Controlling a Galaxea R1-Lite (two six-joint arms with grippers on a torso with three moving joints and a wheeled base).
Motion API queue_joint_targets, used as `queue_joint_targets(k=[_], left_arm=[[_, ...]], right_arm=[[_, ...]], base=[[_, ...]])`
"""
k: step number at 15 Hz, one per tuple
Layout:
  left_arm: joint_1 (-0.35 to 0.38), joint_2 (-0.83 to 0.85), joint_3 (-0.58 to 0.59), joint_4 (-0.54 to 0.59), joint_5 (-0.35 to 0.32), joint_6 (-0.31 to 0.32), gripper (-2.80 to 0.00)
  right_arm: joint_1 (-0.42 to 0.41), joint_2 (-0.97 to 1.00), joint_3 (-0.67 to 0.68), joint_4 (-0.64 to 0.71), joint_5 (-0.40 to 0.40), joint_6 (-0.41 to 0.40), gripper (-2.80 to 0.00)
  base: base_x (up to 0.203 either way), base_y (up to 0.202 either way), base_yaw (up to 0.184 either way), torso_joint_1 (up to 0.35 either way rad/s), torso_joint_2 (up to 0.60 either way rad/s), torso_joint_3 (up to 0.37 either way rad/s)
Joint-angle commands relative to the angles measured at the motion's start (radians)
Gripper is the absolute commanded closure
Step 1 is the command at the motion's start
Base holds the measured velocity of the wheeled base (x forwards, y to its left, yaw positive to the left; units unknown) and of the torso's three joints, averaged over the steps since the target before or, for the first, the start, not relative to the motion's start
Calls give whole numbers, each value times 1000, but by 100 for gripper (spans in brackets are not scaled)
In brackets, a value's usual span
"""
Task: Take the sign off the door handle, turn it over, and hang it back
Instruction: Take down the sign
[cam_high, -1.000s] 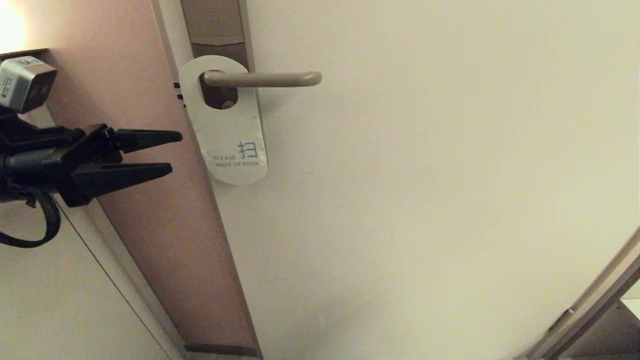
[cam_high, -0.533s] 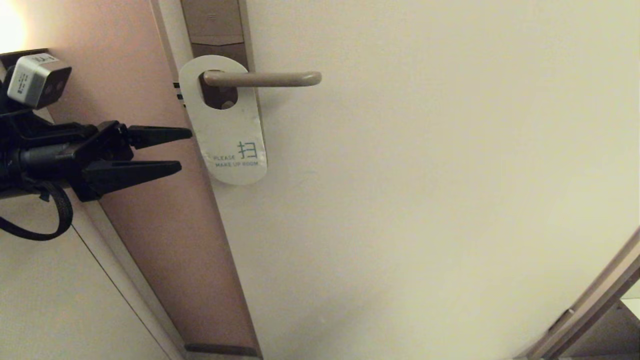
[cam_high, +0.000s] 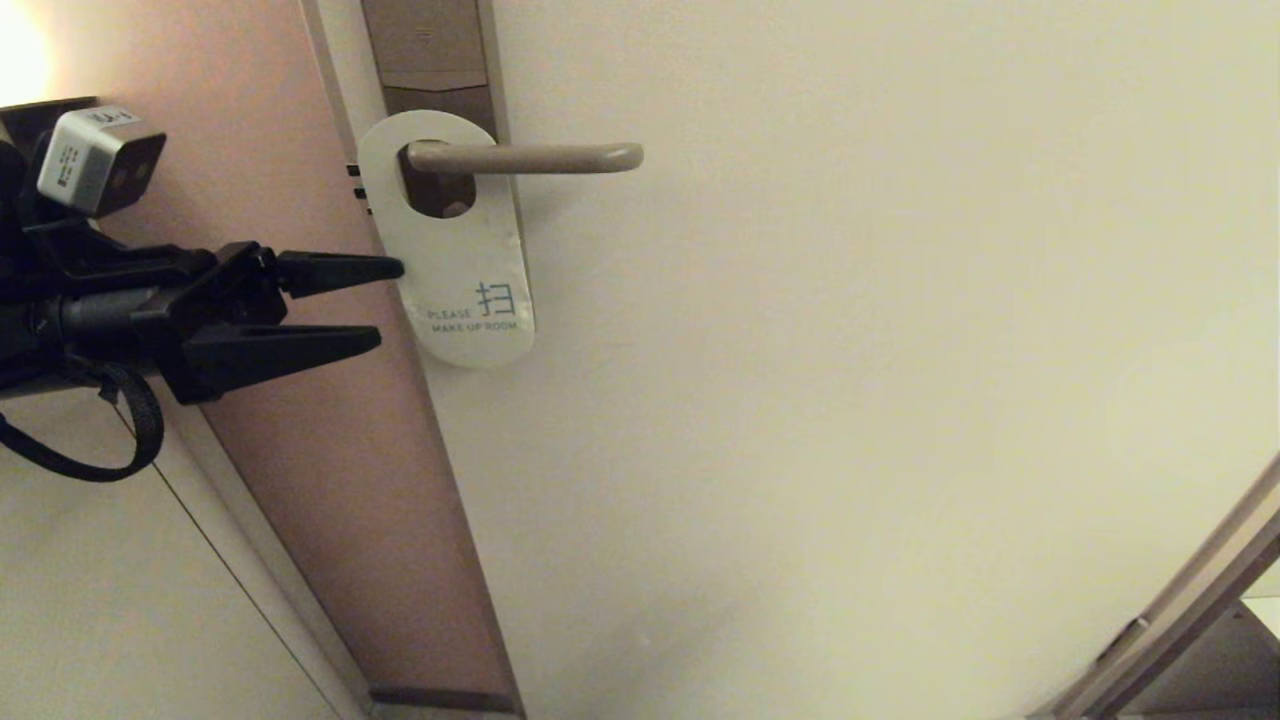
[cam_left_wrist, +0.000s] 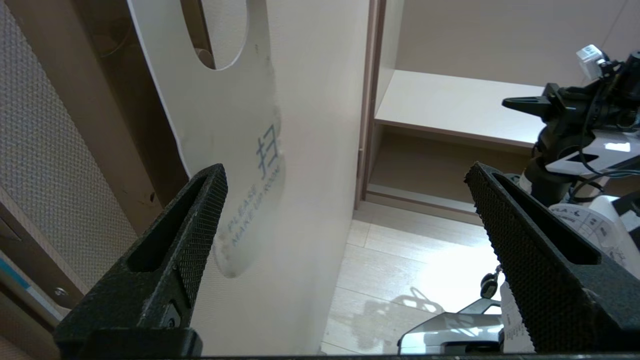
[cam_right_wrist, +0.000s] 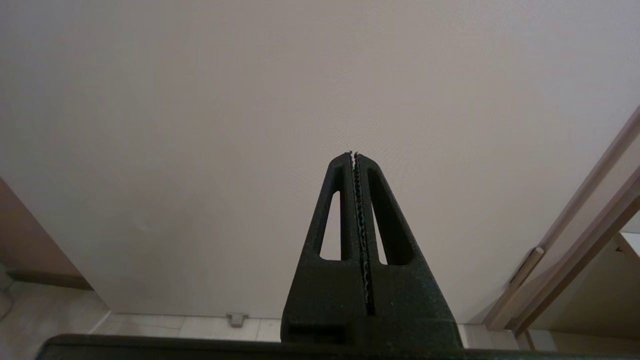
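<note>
Sign (cam_high: 455, 255): white side out, "PLEASE MAKE UP ROOM", hung on door handle (cam_high: 530, 157), lower text faint. Left gripper (cam_high: 385, 305) wide open at sign's edge. Right gripper (cam_right_wrist: 353, 154) closed, empty, parked facing door.

The sign (cam_high: 455, 270) shows white with teal lettering, the door handle (cam_high: 540, 157) is matte bronze-grey, the door (cam_high: 850, 350) cream, and the left tool (cam_high: 385, 305) black.
</note>
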Motion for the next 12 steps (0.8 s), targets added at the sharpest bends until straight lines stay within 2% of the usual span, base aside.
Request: queue_joint_targets(k=[1,9,12], left_arm=[[0,-2,2,-3,-4,1,-280],[86,-34,8,-3,-8,1,-280],[89,-19,3,-2,-7,1,-280]], right_arm=[[0,1,0,0,0,0,0],[0,1,0,0,0,0,0],[0,1,0,0,0,0,0]], base=[[0,0,0,0,0,0],[0,0,0,0,0,0],[0,0,0,0,0,0]])
